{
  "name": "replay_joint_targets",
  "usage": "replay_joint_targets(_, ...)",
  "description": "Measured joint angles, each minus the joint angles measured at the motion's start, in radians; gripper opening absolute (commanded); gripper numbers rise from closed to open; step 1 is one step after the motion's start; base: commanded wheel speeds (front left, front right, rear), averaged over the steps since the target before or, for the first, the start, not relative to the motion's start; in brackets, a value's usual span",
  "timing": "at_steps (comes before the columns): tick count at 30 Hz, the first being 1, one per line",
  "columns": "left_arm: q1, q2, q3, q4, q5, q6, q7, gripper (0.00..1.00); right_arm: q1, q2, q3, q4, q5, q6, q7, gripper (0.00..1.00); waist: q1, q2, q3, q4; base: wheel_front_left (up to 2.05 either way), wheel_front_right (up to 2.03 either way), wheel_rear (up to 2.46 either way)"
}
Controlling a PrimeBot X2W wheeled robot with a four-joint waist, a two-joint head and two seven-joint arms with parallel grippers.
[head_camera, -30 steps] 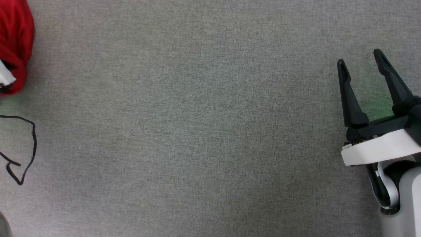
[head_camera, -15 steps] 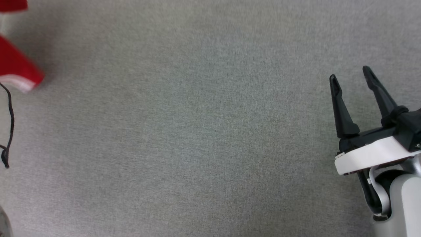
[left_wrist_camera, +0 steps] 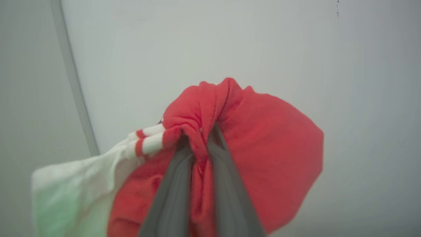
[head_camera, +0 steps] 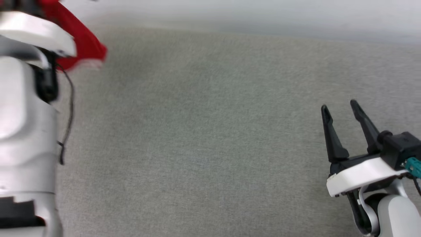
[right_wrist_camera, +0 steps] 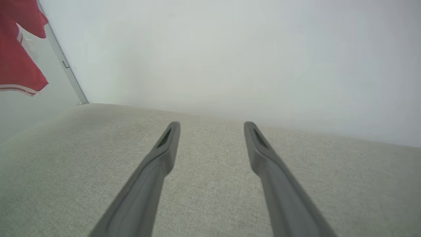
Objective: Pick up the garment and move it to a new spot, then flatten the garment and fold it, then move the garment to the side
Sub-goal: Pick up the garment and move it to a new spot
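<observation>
The garment (left_wrist_camera: 269,138) is a red shirt with a white sleeve and red-and-white striped trim, bunched and hanging in the air. My left gripper (left_wrist_camera: 200,135) is shut on a fold of its red cloth. In the head view the garment (head_camera: 82,42) trails as a blurred red flap from behind my pale left forearm (head_camera: 26,125) at the upper left. In the right wrist view the garment (right_wrist_camera: 16,62) hangs at the far left, off the surface. My right gripper (head_camera: 340,108) stands open and empty above the grey fabric at the lower right, also seen as the right gripper (right_wrist_camera: 212,126) in its own view.
A grey woven fabric surface (head_camera: 204,138) spreads under both arms, ending at a pale wall (head_camera: 250,13) along the far side. A thin black cable (head_camera: 67,112) dangles beside my left forearm. A grey vertical strip (right_wrist_camera: 64,64) runs down the wall at the left.
The head view has tilted up, bringing the wall and my left forearm into view. The garment has risen off the surface and swings at the upper left. The right gripper stays open.
</observation>
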Motion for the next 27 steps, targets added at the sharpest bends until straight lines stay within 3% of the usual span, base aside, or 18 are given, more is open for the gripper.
replay_joint_targets(16,0.338,-0.253,-0.257,-0.214,-0.047,-0.058,0.022,0.0,0.1,0.021,-0.024,0.024,0.018,0.0,-0.004,1.0,0.0,0.0,-0.123,-0.21,0.0,0.0,0.0)
replay_joint_targets(27,0.553,-0.284,-0.504,-0.11,-0.097,-0.066,0.033,0.0,0.116,0.023,-0.029,0.015,0.034,0.0,0.003,1.0,0.0001,0.0,-0.083,-0.264,0.0,0.0,0.0)
